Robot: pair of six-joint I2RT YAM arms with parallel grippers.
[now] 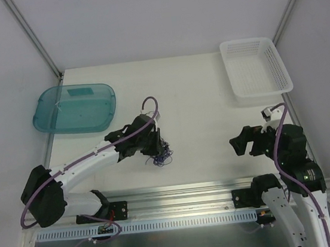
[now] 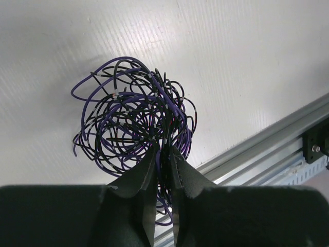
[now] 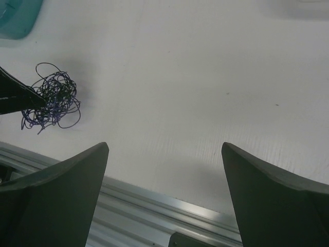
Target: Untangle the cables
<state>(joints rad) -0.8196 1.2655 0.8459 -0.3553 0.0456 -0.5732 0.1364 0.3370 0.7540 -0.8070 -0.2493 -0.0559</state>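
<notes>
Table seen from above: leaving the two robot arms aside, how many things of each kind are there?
Teal tray: 1
White basket: 1
Tangle of thin dark cables: 1 (strands too knotted to count singly)
Total: 3

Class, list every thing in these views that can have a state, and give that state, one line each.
cables: tangled in one ball, pinched at its edge.
left gripper: shut on the cables.
right gripper: open, holding nothing.
teal tray: right way up, no cables inside.
white basket: right way up, empty.
</notes>
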